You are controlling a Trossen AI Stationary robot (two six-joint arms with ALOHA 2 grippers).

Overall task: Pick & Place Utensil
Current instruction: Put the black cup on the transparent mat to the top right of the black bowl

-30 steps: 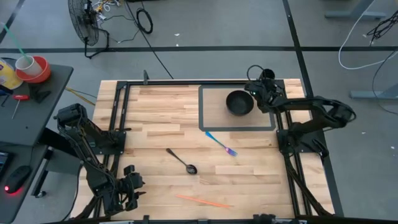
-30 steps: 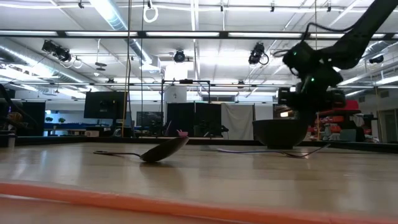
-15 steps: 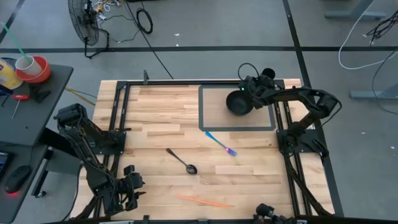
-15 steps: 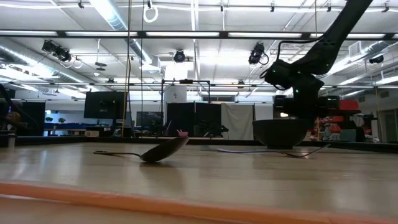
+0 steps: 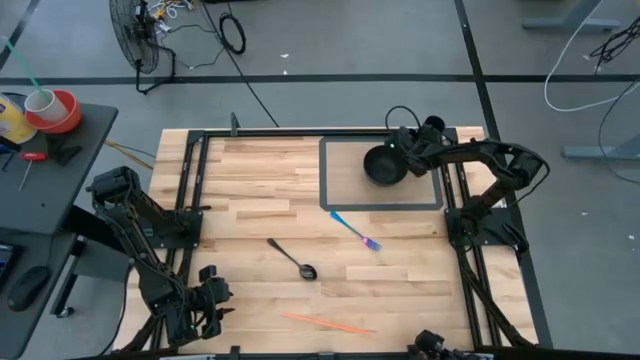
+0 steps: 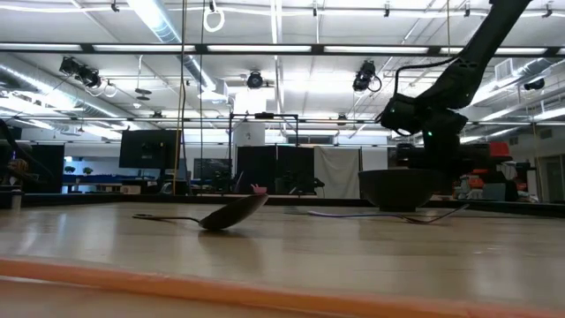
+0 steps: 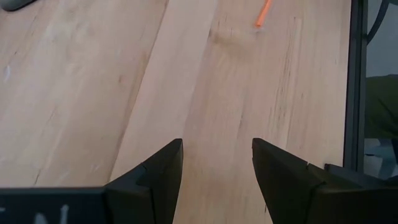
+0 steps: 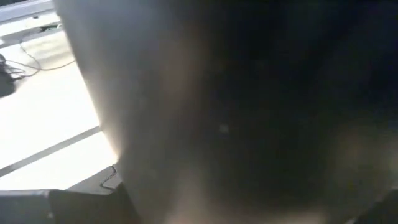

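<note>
your black bowl (image 5: 383,165) sits at the far right of the wooden surface (image 5: 260,190), inside the dark-edged rectangular mat (image 5: 345,205); from above you cannot tell whether anything lies in it, and the low view shows only its dark outer wall. your right gripper (image 5: 404,152) hangs at the bowl's right rim, close over it, and its wrist view is filled by a dark blurred wall, so you cannot tell how wide its fingers stand or whether they hold anything. your utensils all lie on the bare surface outside the bowl: the blue utensil with the pink tip (image 5: 356,231) just in front of the mat, the dark metal spoon (image 5: 293,259) nearer the middle with its bowl end toward the near edge, and the orange stick-like utensil (image 5: 327,323) along the near edge. your left gripper (image 5: 208,300) waits at the near left corner, and its wrist view shows its fingers (image 7: 155,180) spread apart over bare wood with nothing between them, the end of the orange utensil lying ahead of them. no writing or brand marks can be read anywhere on the surface or the bowl.
</note>
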